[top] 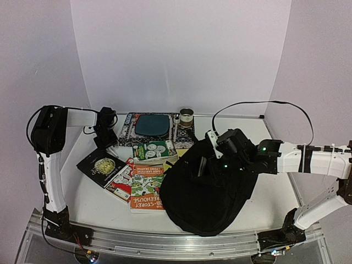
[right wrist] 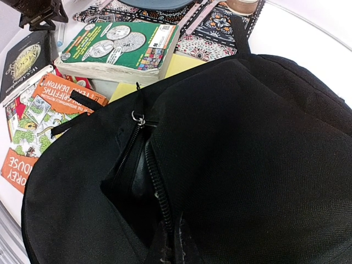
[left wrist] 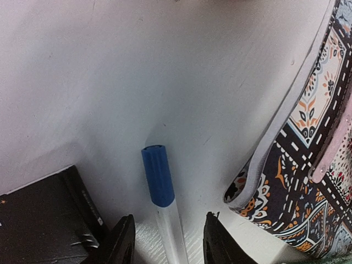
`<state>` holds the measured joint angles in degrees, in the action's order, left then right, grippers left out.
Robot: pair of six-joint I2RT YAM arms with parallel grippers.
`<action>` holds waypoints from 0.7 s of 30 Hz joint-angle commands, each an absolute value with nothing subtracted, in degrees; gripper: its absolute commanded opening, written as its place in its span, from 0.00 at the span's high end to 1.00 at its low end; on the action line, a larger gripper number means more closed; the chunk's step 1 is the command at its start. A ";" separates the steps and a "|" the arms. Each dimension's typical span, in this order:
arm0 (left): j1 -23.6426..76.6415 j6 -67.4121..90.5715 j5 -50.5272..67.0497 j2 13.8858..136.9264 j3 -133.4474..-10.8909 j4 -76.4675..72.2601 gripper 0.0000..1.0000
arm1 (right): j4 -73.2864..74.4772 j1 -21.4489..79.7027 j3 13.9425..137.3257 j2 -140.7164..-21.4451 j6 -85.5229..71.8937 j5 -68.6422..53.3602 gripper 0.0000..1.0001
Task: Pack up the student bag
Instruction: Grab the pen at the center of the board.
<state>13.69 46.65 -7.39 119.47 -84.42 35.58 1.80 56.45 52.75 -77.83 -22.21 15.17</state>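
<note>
We see left tool (left wrist: 170,220) spread, straddling blue-capped pen (left wrist: 158,176) on the surface (top: 88,192). Right tool (right wrist: 173,242) pressed together, pinching student bag (top: 209,192) at its zipper edge. Bag lies near-right, overlapping the books (top: 146,181).

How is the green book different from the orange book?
The green book has a green cover with round pictures; the orange book has an orange cover with big white letters. The green book lies farther back, by the patterned mat; the orange book lies nearer the arms. The backpack overlaps the orange book's edge, not the green book. Both lie flat, cover up.
</note>
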 commanded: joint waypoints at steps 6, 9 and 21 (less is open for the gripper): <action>13.44 45.65 -6.24 122.78 -87.28 39.00 0.63 | 1.95 57.02 55.09 -78.47 -21.01 16.60 1.00; 13.45 44.44 -5.57 124.44 -87.29 39.63 0.65 | 1.96 57.02 54.94 -78.26 -20.90 17.02 1.00; 13.51 41.96 -2.88 125.28 -89.62 40.34 0.87 | 1.94 57.04 54.76 -78.02 -20.56 17.32 1.00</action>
<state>13.42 43.12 -7.00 122.58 -88.21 41.10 2.12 56.47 52.75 -77.91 -20.99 16.27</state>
